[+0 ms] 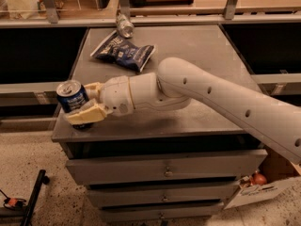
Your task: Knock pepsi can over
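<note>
1. Tool (80, 102), cream-coloured two-finger end of the white robot arm (211, 95): lies low over the table at about 8 o'clock from the table-top's centre, close to the front left corner. One finger (87, 114) crosses the front of the can's lower part; the other sits behind the can on its right. The two close on the can between them.
2. Task object, a dark blue cylindrical pepsi can (71, 95) with a silver top, pull tab and white side print: stands in the tool's grasp at the 8 o'clock corner of the table, top uppermost and leaning slightly. Its base shows just below the front finger.
3. Table (202, 51), a grey metal cabinet with a flat top: grey drawers (164, 172) with small knobs are stacked below its front edge.
4. Flat dark blue chip bag (123, 52) with white print: lies on the table at about 11 o'clock, well apart from the pepsi can.
5. Small silvery-grey can (124, 26): lies on its side at the far edge of the table, at about 12 o'clock from the chip bag and just beside it.
6. Arm: enters from the 4 o'clock side and reaches across the table's front half toward 9 o'clock.
7. Cardboard box (268, 182): sits on the speckled floor at the table's 4 o'clock side.
</note>
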`<control>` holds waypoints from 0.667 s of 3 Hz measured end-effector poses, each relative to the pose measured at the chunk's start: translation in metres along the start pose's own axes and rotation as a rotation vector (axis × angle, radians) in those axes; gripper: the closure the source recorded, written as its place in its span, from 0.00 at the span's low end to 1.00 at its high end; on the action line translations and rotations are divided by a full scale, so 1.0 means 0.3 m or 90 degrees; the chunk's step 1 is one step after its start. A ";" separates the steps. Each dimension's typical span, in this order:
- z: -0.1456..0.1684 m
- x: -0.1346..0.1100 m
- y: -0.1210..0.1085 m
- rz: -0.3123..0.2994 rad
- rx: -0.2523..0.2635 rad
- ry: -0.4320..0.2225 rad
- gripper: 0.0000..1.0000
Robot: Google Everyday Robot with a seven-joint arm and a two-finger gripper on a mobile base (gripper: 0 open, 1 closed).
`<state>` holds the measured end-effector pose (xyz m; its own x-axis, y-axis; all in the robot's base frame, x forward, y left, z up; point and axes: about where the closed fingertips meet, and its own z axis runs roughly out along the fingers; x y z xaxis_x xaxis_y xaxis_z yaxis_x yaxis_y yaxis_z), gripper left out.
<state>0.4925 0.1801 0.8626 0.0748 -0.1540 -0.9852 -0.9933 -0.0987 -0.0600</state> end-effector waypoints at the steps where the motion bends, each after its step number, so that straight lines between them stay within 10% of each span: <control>1: -0.081 0.022 -0.041 0.006 0.016 0.025 0.84; 2: -0.190 0.025 -0.098 -0.002 0.036 0.067 0.84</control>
<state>0.5273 0.1258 0.8662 0.0837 -0.2572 -0.9627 -0.9962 -0.0445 -0.0747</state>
